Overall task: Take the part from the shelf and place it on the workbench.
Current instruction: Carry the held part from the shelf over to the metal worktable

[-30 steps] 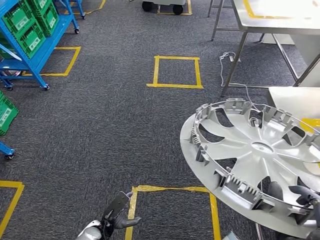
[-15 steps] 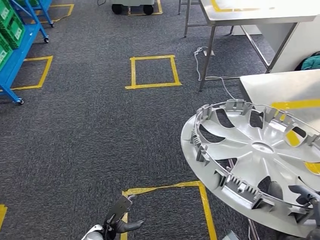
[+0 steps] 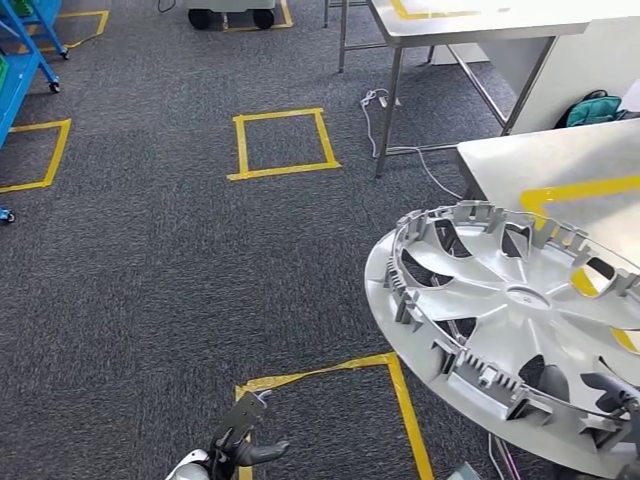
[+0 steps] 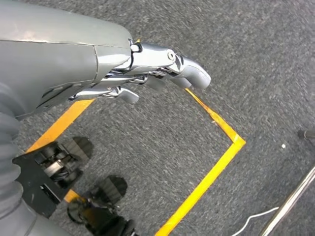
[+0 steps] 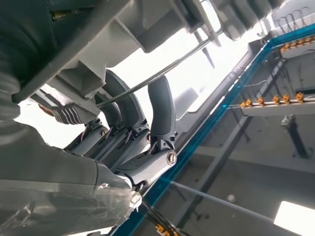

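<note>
- A blue shelf frame (image 3: 19, 70) on castors shows at the far left of the head view, well apart from everything else; the part is plainly off the shelf already.
- Yellow tape squares (image 3: 283, 140) mark the grey carpet, probably as standing spots for the walk between stations.
- The left hand (image 3: 240, 440) hangs low by the robot's side over a taped corner, fingers (image 4: 185, 73) stretched out loosely and close together, holding nothing. My guess is that it is kept clear because the load needs one hand only.
- The part, a silver wheel cover (image 3: 506, 330), is carried inner face up and tilted, its clipped rim towards the camera.
- The right hand (image 3: 604, 395) grips it at the near right edge, dark fingers (image 5: 161, 110) curling up through the spoke openings from below, which likely stops so wide a disc from sliding.
- The counter (image 3: 528, 160), steel with a yellow stripe, lies just behind the cover at the right; the cover's far rim overlaps it in the head view, yet it is not set down.
</note>
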`<state>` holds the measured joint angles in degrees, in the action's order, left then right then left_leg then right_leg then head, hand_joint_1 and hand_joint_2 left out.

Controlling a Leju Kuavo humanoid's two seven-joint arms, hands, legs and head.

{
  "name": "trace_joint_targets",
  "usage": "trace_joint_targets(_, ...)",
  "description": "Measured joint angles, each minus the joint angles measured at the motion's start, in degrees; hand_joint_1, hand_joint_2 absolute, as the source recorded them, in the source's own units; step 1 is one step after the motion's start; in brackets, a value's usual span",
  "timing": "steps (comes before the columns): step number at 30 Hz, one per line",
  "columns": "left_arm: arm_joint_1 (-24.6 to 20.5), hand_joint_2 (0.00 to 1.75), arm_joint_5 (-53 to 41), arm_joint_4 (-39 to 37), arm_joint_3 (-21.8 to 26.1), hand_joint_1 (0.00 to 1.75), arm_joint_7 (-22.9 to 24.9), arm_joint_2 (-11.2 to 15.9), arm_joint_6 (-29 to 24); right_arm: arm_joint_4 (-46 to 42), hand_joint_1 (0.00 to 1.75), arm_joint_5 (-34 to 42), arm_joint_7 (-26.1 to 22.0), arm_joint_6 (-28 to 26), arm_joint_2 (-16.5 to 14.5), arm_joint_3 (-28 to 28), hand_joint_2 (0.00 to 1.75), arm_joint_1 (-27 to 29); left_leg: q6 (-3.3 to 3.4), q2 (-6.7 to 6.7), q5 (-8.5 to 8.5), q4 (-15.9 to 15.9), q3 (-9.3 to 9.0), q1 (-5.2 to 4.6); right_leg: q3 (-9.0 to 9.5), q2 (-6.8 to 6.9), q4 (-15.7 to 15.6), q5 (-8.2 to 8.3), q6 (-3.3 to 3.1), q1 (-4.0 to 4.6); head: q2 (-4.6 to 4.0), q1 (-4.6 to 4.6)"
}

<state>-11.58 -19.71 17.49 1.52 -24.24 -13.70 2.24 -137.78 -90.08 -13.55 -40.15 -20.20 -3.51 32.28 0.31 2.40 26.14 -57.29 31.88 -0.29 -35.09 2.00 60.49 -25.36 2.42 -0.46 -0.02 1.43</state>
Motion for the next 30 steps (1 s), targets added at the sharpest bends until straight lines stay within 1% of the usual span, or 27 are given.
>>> trace_joint_targets(1,0.0,1.75,0.0,0.0,0.0,0.00,0.0,0.0,0.0,0.0,1.75,0.0,0.0,0.0,0.0,0.0,1.75,0.0,-0.23,0.30,0.03,-0.1,0.00,-0.10,0.56,0.35,-1.1,0.01,-0.18,0.22,0.00,-0.04)
trace_joint_targets(3,-0.1,1.75,0.0,0.0,0.1,0.00,0.0,-0.1,0.0,0.0,1.75,0.0,0.1,0.0,0.0,0.0,1.75,0.0,-0.74,0.97,0.01,0.0,0.01,-0.11,0.45,-0.37,-1.2,0.11,-0.72,0.39,0.00,-0.12)
trace_joint_targets(5,-0.2,1.75,0.0,0.0,0.1,0.00,0.0,-0.1,-0.1,0.0,1.75,0.0,0.2,0.0,0.0,0.0,1.75,-0.1,-1.34,0.45,1.00,-1.0,0.44,0.03,0.39,-1.17,-1.5,0.39,-1.35,0.19,0.00,-0.22)
trace_joint_targets(6,-0.3,1.75,0.0,0.0,0.1,0.00,0.0,-0.1,-0.1,0.0,1.75,0.0,0.3,0.0,0.0,0.0,1.75,-0.1,-1.62,-0.27,2.36,-3.1,1.40,0.09,0.42,-1.54,-1.7,0.53,-1.66,0.02,0.00,-0.32)
trace_joint_targets(7,-0.3,1.75,0.0,0.0,0.1,0.00,0.0,-0.1,-0.2,0.0,1.75,0.0,0.3,0.0,0.0,0.0,1.75,-0.1,-1.83,-1.10,4.11,-6.4,2.93,0.17,0.39,-1.92,-1.7,0.60,-1.88,-0.08,0.00,-0.41)
trace_joint_targets(8,-0.3,1.75,0.0,0.0,0.1,0.00,0.0,0.0,-0.3,0.0,1.75,0.0,0.3,0.0,0.0,0.0,1.75,-0.2,-1.96,-1.63,5.92,-10.4,4.89,0.22,0.34,-2.32,-1.7,0.62,-2.03,-0.12,0.00,-0.49)
trace_joint_targets(9,-0.2,1.75,0.0,0.0,0.2,0.00,0.0,0.0,-0.3,0.0,1.75,0.0,0.3,0.0,0.0,0.0,1.75,-0.2,-2.06,-1.88,7.18,-14.0,6.70,0.28,0.31,-2.78,-1.7,0.62,-2.10,-0.15,0.00,-0.50)
trace_joint_targets(10,-0.2,1.75,0.0,0.0,0.2,0.00,0.0,0.1,-0.3,0.0,1.75,0.0,0.3,0.0,0.0,0.0,1.75,-0.2,-2.12,-1.98,7.41,-16.0,7.83,0.32,0.31,-3.27,-1.7,0.63,-2.11,-0.17,0.00,-0.51)
trace_joint_targets(11,-0.2,1.75,0.0,0.0,0.3,0.00,0.0,0.1,-0.3,0.0,1.75,0.0,0.3,0.0,0.0,0.0,1.75,-0.2,-2.16,-2.05,6.57,-16.0,8.00,0.39,0.33,-3.78,-1.7,0.64,-2.09,-0.22,0.00,-0.50)
trace_joint_targets(12,-0.2,1.75,0.0,0.0,0.3,0.00,0.0,0.1,-0.3,0.0,1.75,0.0,0.3,0.0,0.0,0.0,1.75,-0.2,-2.19,-2.20,4.75,-13.7,7.03,0.50,0.38,-4.31,-1.7,0.66,-2.01,-0.29,0.00,-0.50)
trace_joint_targets(13,-0.2,1.75,0.0,0.0,0.4,0.00,0.0,0.1,-0.3,0.0,1.75,0.0,0.3,0.0,0.0,0.0,1.75,-0.2,-2.28,-2.76,2.57,-10.1,5.33,0.72,0.41,-4.82,-1.7,0.68,-1.85,-0.36,0.00,-0.50)
trace_joint_targets(14,-0.2,1.75,0.0,0.0,0.4,0.00,0.0,0.1,-0.3,0.0,1.75,0.0,0.3,0.0,0.0,0.0,1.75,-0.2,-2.42,-3.73,0.85,-6.2,3.50,0.99,0.32,-5.33,-1.5,0.66,-1.59,-0.31,0.00,-0.55)
trace_joint_targets(15,-0.2,1.75,0.0,0.0,0.4,0.00,0.0,0.1,-0.3,0.0,1.75,0.0,0.3,0.0,0.0,0.0,1.75,-0.2,-2.42,-4.63,-0.15,-3.1,2.06,1.22,0.11,-5.83,-1.4,0.68,-1.27,-0.28,0.00,-0.54)
trace_joint_targets(16,-0.2,1.75,0.0,0.0,0.5,0.00,0.0,0.1,-0.3,0.0,1.75,0.0,0.3,0.0,0.0,0.0,1.75,-0.2,-2.33,-5.38,-0.44,-1.3,1.30,1.34,-0.16,-6.23,-1.3,0.74,-0.89,-0.26,0.00,-0.56)
trace_joint_targets(17,-0.2,1.75,0.0,0.0,0.5,0.00,0.0,0.1,-0.3,0.0,1.75,0.0,0.3,0.0,0.0,0.0,1.75,-0.2,-2.07,-5.66,-0.27,-0.6,1.09,1.28,-0.40,-6.61,-1.3,0.85,-0.52,-0.30,0.00,-0.64)
trace_joint_targets(18,-0.3,1.75,0.0,0.0,0.5,0.00,0.0,0.0,-0.3,0.0,1.75,0.0,0.3,0.0,0.0,0.0,1.75,-0.1,-1.62,-5.40,-0.21,-0.5,1.11,1.18,-0.61,-6.95,-1.4,1.00,-0.16,-0.48,0.00,-0.66)
trace_joint_targets(19,-0.3,1.75,0.0,0.0,0.5,0.00,0.0,0.0,-0.3,0.0,1.75,0.0,0.3,0.0,0.0,0.0,1.75,-0.1,-1.19,-5.03,-0.32,-0.4,1.10,1.12,-0.81,-6.81,-1.4,0.96,0.16,-0.60,0.00,-0.72)
trace_joint_targets(20,-0.3,1.75,0.0,0.0,0.5,0.00,-0.1,0.0,-0.3,0.0,1.75,0.0,0.3,0.0,0.0,0.0,1.75,-0.1,-0.75,-4.67,-0.40,-0.3,1.05,1.10,-1.23,-6.17,-0.7,0.48,0.38,-0.64,0.00,-0.60)
trace_joint_targets(21,-0.4,1.75,0.0,0.0,0.6,0.00,-0.1,0.0,-0.3,0.0,1.75,0.0,0.3,0.0,0.0,0.0,1.75,-0.1,-0.36,-4.29,-0.48,-0.2,1.00,1.10,-2.12,-5.22,1.0,-0.59,0.55,-0.60,0.00,-0.39)
trace_joint_targets(22,-0.4,1.75,0.0,0.0,0.6,0.00,-0.1,0.0,-0.3,0.0,1.75,0.0,0.3,0.0,0.0,0.0,1.75,-0.1,-0.05,-3.86,-0.46,-0.1,0.96,1.02,-3.52,-4.07,4.0,-2.19,0.63,-0.53,0.00,-0.23)
trace_joint_targets(23,-0.3,1.75,0.0,0.0,0.6,0.00,-0.1,0.0,-0.3,0.0,1.75,0.0,0.3,0.0,0.0,0.0,1.75,-0.2,0.15,-3.47,-0.41,-0.1,0.95,0.89,-5.34,-3.21,8.0,-4.05,0.69,-0.46,0.00,-0.06)
trace_joint_targets(24,-0.3,1.75,0.0,0.0,0.6,0.00,-0.1,0.1,-0.3,0.0,1.75,0.0,0.3,0.0,0.0,0.0,1.75,-0.2,0.27,-3.01,-0.36,-0.1,0.93,0.75,-7.09,-2.79,11.7,-5.53,0.73,-0.46,0.00,-0.04)
trace_joint_targets(25,-0.2,1.75,0.0,0.0,0.6,0.00,-0.1,0.1,-0.3,0.0,1.75,0.0,0.3,0.0,0.0,0.0,1.75,-0.2,0.35,-2.56,-0.29,-0.1,0.88,0.64,-8.24,-2.58,14.2,-6.21,0.72,-0.45,0.00,-0.06)
trace_joint_targets(26,-0.2,1.75,0.0,0.0,0.6,0.00,-0.1,0.1,-0.3,0.0,1.75,0.0,0.3,0.0,0.1,0.0,1.75,-0.2,0.38,-2.19,-0.21,-0.1,0.79,0.56,-8.35,-2.48,14.6,-5.82,0.67,-0.44,0.00,-0.04)
trace_joint_targets(27,-0.2,1.75,0.0,0.0,0.6,0.00,-0.1,0.1,-0.3,0.0,1.75,0.0,0.4,0.0,0.1,0.0,1.75,-0.1,0.36,-1.89,-0.09,-0.2,0.63,0.51,-7.25,-2.39,12.6,-4.45,0.57,-0.43,0.00,-0.05)
trace_joint_targets(28,-0.2,1.75,0.0,0.0,0.6,0.00,-0.1,0.1,-0.3,0.0,1.75,0.0,0.4,0.0,0.1,0.0,1.75,-0.1,0.29,-1.66,0.07,-0.2,0.40,0.49,-5.22,-2.10,8.9,-2.53,0.42,-0.40,0.00,-0.04)
trace_joint_targets(30,-0.3,1.75,0.0,0.0,0.7,0.00,-0.1,0.1,-0.3,0.0,1.75,0.0,0.5,0.0,0.1,0.0,1.75,-0.2,-0.08,-1.26,0.41,-0.2,0.02,0.32,-1.13,-1.09,1.8,-0.29,0.09,-0.07,0.00,-0.06)
